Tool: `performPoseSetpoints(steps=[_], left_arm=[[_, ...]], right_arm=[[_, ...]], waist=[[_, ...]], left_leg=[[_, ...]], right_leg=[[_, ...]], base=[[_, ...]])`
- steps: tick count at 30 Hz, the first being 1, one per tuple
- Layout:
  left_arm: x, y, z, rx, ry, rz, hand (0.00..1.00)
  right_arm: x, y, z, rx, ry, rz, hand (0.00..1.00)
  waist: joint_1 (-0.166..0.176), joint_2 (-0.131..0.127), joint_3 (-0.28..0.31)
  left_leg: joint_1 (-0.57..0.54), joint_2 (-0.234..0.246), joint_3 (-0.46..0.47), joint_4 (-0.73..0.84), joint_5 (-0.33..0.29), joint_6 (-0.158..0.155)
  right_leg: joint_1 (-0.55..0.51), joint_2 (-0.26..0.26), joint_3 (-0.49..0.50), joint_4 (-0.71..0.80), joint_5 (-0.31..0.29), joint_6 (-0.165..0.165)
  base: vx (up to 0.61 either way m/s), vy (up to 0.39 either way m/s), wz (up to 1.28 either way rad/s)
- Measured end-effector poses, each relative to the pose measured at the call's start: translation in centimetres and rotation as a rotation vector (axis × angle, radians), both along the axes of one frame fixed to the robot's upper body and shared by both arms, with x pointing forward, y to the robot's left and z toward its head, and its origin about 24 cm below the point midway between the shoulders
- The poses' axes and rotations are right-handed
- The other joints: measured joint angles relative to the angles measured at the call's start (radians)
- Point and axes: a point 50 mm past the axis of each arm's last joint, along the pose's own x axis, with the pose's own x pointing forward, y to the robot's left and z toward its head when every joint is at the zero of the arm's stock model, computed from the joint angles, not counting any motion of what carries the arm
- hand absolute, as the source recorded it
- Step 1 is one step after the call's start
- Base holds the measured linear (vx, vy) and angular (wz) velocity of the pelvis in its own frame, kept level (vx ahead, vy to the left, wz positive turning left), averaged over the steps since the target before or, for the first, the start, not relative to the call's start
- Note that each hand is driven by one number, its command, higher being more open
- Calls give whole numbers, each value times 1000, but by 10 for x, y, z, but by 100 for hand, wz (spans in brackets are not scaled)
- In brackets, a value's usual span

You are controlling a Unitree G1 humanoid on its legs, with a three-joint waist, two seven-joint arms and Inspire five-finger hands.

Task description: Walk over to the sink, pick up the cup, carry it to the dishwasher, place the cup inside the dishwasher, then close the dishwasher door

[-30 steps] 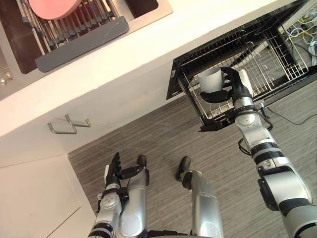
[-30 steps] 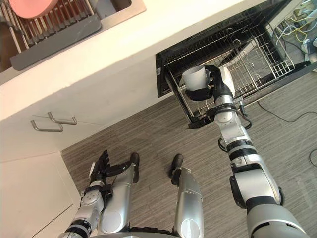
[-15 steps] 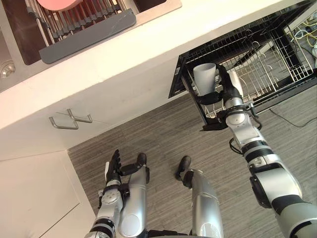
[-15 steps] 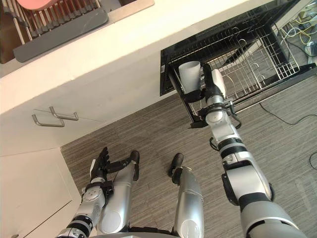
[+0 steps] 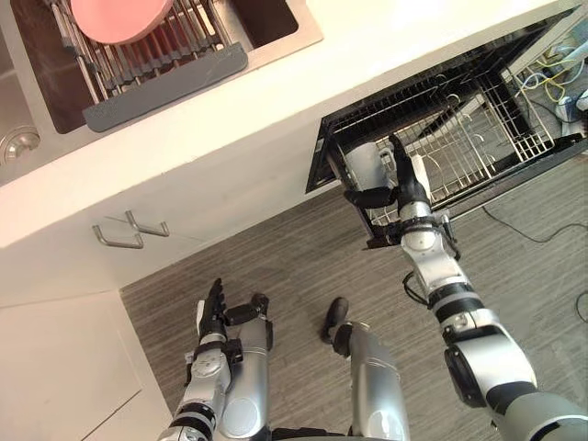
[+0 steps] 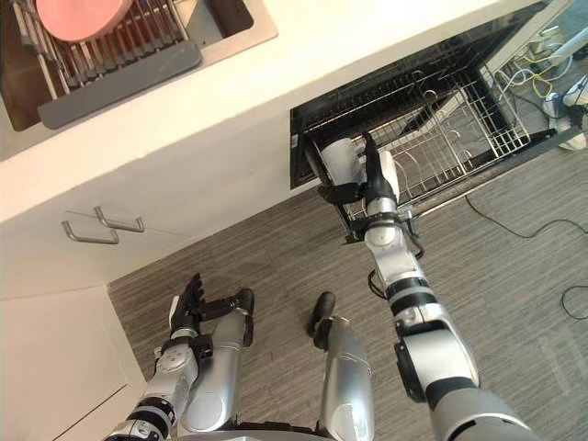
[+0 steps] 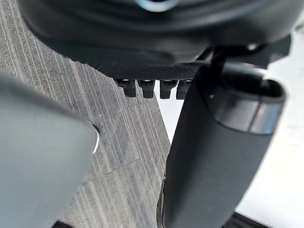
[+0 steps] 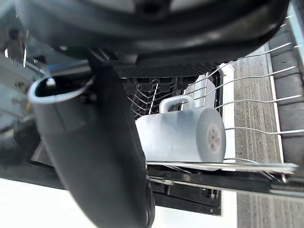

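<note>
The white cup (image 5: 361, 163) lies on its side in the front left corner of the pulled-out wire rack (image 5: 478, 138) of the open dishwasher. The right wrist view shows the cup (image 8: 180, 135) resting on the wires with its handle up, apart from the fingers. My right hand (image 5: 404, 184) is open just beside the cup, fingers straight and thumb (image 5: 367, 196) spread out below it. Low at my side over the floor, my left hand (image 5: 213, 308) hangs open and idle.
The white counter (image 5: 276, 83) overhangs the dishwasher opening. Further left, a sink holds a drying rack (image 5: 156, 55) with a pink dish (image 5: 119, 14). Two cabinet handles (image 5: 129, 230) stick out below. Loose cables (image 5: 551, 73) lie on the floor past the dishwasher.
My right hand lowered the cup into the rack's front corner and opened; the cup now rests on the wires. The camera has shifted a little.
</note>
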Motion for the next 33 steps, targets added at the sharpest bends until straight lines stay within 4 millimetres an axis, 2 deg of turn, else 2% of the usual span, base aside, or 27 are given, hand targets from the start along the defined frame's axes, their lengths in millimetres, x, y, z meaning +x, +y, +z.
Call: performPoseSetpoints(steps=[4, 8, 11, 14, 16, 22, 28, 33], left_arm=[[-3, -2, -4, 21, 33, -40, 100], [-11, -1, -11, 24, 76, -43, 100], [-19, 4, -16, 55, 108, -59, 100], [-31, 5, -24, 68, 162, -84, 100], [-46, 4, -33, 76, 214, -102, 100], [-71, 1, -48, 67, 311, -109, 100], [-84, 3, -55, 78, 364, -116, 100], [-88, 6, -56, 86, 379, -113, 100]], right_arm=[[-22, 2, -10, 86, -42, -29, 100], [-53, 0, -28, 112, -45, -69, 100], [-74, 1, -36, 129, -51, -72, 100], [-98, 0, -45, 141, -42, -79, 100], [-117, 3, -50, 164, -36, -73, 100], [-147, 8, -54, 194, -51, -47, 100], [-156, 26, -58, 221, -27, 35, 100], [-159, 36, -50, 233, -57, 88, 100]], waist=[[-14, -13, -3], [-29, -32, -17], [-49, -56, -36], [-61, -59, -80], [-73, -54, -132], [-77, -17, -233], [-80, 11, -272], [-80, 16, -276]], left_leg=[[61, -3, 9, -75, 30, -1], [143, -9, 18, -149, 50, 0], [192, -8, 28, -214, 70, -1], [232, -5, 34, -260, 76, 1], [281, -3, 42, -299, 78, 3], [374, -5, 57, -367, 78, 4], [403, -7, 58, -386, 87, 2], [412, -9, 58, -392, 98, -2]], right_leg=[[52, 10, 5, -67, 30, 2], [125, 19, 5, -130, 45, 7], [166, 32, 7, -191, 64, 9], [211, 48, 6, -252, 81, 14], [263, 53, 6, -307, 91, 20], [386, 76, 6, -452, 140, 33], [440, 85, 3, -525, 178, 32], [464, 88, 4, -565, 208, 28]], base=[[32, -8, -6], [69, 5, -3], [74, 13, -6], [123, 17, -6], [142, 36, -6], [95, 30, -5], [-13, -1, 0], [-62, -11, 0]])
